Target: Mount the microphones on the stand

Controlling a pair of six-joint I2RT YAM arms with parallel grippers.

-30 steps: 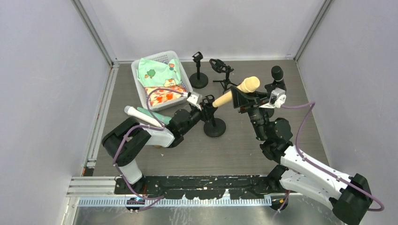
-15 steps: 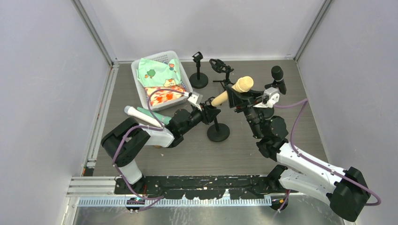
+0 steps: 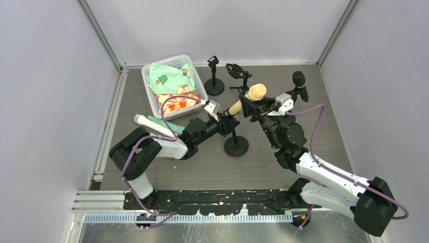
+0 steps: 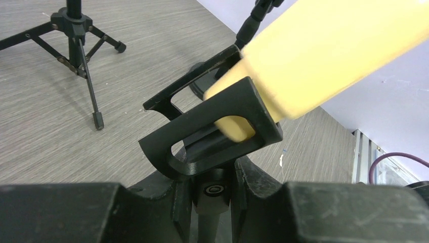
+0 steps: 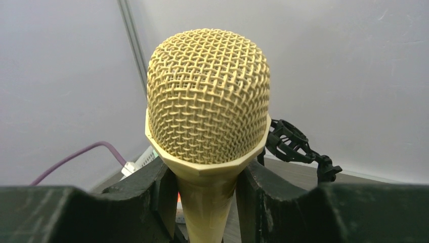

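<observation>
My right gripper (image 3: 246,107) is shut on a yellow microphone (image 3: 249,97), (image 5: 208,126), its mesh head up and its tail pointing down-left. My left gripper (image 3: 226,125), (image 4: 211,174) is shut on the neck of a round-base black stand (image 3: 236,144), just under its clip (image 4: 212,129). The microphone's tail (image 4: 238,124) sits inside that clip. A black microphone (image 3: 299,82) stands at the back right. A white microphone (image 3: 152,125) lies behind the left arm.
A white basket (image 3: 149,96) of cloths stands at the back left. A second round-base stand (image 3: 214,78) and a tripod stand with a shock mount (image 3: 240,76), (image 4: 76,45) stand at the back centre. Grey walls close in both sides.
The right gripper has moved left and down with the yellow microphone, bringing its tail into the clip. The stand's base has slid a little to the right and nearer.
</observation>
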